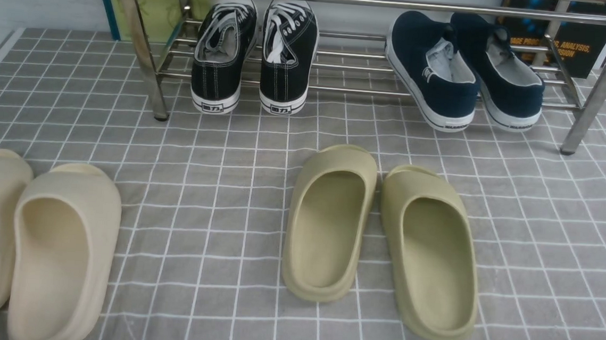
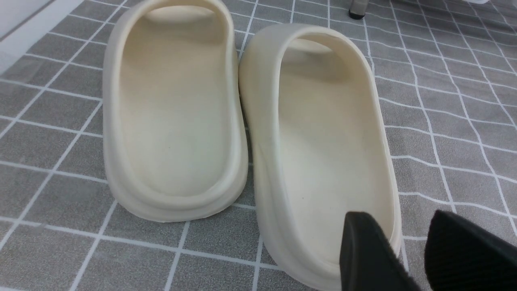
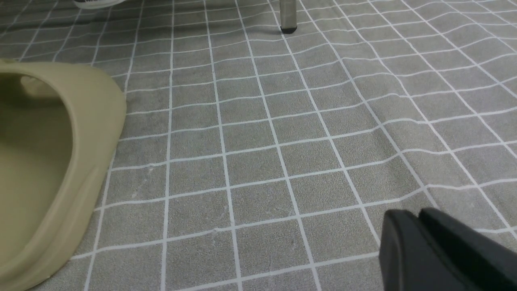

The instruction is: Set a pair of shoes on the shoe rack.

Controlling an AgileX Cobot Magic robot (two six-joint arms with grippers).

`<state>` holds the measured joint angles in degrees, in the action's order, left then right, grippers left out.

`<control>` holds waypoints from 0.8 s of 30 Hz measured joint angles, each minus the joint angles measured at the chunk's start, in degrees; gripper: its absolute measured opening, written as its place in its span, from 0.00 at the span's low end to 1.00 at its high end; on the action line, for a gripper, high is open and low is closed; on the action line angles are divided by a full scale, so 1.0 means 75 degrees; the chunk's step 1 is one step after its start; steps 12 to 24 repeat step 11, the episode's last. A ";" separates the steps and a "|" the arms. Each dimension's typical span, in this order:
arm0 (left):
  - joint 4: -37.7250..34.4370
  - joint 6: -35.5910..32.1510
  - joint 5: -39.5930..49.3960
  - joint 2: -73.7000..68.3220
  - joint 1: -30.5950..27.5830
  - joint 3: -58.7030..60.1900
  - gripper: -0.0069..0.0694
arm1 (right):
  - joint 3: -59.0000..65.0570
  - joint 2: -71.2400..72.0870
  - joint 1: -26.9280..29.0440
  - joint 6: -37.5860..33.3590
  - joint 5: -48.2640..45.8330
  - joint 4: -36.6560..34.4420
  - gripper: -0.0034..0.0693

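Note:
Two dark navy slip-on shoes [image 1: 432, 72] [image 1: 507, 72] with white soles rest on the lower bars of the silver shoe rack [image 1: 378, 2], at its right end, heels toward me. The left one stands upright beside the other. Only the tip of my left gripper shows in the front view. In the left wrist view my left gripper [image 2: 398, 216] is open, hovering low over the heel rim of a cream slipper [image 2: 323, 141], with nothing gripped. In the right wrist view my right gripper [image 3: 412, 212] has its fingers pressed together, empty, above bare checked cloth.
Black lace-up sneakers [image 1: 220, 57] [image 1: 288, 57] stand on the rack's left half. Olive slippers [image 1: 329, 220] [image 1: 430, 253] lie mid-floor; one olive slipper [image 3: 48, 161] is beside my right gripper. Cream slippers [image 1: 63, 249] [image 2: 173, 109] lie front left. Rack legs [image 1: 577, 141] [image 3: 288, 16] stand on the cloth.

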<state>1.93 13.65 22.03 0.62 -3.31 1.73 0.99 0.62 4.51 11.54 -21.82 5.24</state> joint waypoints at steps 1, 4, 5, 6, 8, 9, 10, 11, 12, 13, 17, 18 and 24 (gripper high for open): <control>0.0000 0.0000 0.0000 0.0000 0.0000 0.0000 0.40 | 0.0000 0.0000 0.0000 0.0000 0.0000 0.0000 0.16; 0.0000 0.0000 0.0000 0.0000 0.0000 0.0000 0.40 | 0.0000 0.0000 0.0000 0.0000 0.0000 0.0000 0.15; 0.0000 0.0000 0.0000 0.0000 0.0000 0.0000 0.40 | 0.0000 0.0000 0.0000 0.0000 0.0000 0.0000 0.15; 0.0000 0.0000 0.0000 0.0000 0.0000 0.0000 0.40 | 0.0000 0.0000 0.0000 0.0000 0.0000 0.0000 0.15; 0.0000 0.0000 0.0000 0.0000 0.0000 0.0000 0.40 | 0.0000 0.0000 0.0000 0.0000 0.0000 0.0000 0.16; 0.0000 0.0000 0.0000 0.0000 0.0000 0.0000 0.40 | 0.0000 0.0000 0.0000 0.0000 0.0000 0.0000 0.16; 0.0000 0.0000 0.0000 0.0000 0.0000 0.0000 0.40 | 0.0000 0.0000 0.0000 0.0000 0.0000 0.0000 0.17; 0.0000 0.0000 0.0000 0.0000 0.0000 0.0000 0.40 | 0.0000 0.0000 0.0000 0.0000 0.0000 0.0000 0.17; 0.0000 0.0000 0.0000 0.0000 0.0000 0.0000 0.40 | 0.0000 0.0000 0.0000 0.0000 0.0000 0.0000 0.17; 0.0000 0.0000 0.0000 0.0000 0.0000 0.0000 0.40 | 0.0000 0.0000 0.0000 0.0000 0.0000 0.0000 0.17; 0.0000 0.0000 0.0000 0.0000 0.0000 0.0000 0.40 | 0.0000 0.0000 0.0000 0.0000 0.0000 0.0000 0.17; 0.0000 0.0000 0.0000 0.0000 0.0000 0.0000 0.40 | 0.0000 0.0000 0.0000 0.0000 0.0000 0.0000 0.17; 0.0000 0.0000 0.0000 0.0000 0.0000 0.0000 0.40 | 0.0000 0.0000 0.0000 0.0000 0.0000 0.0000 0.17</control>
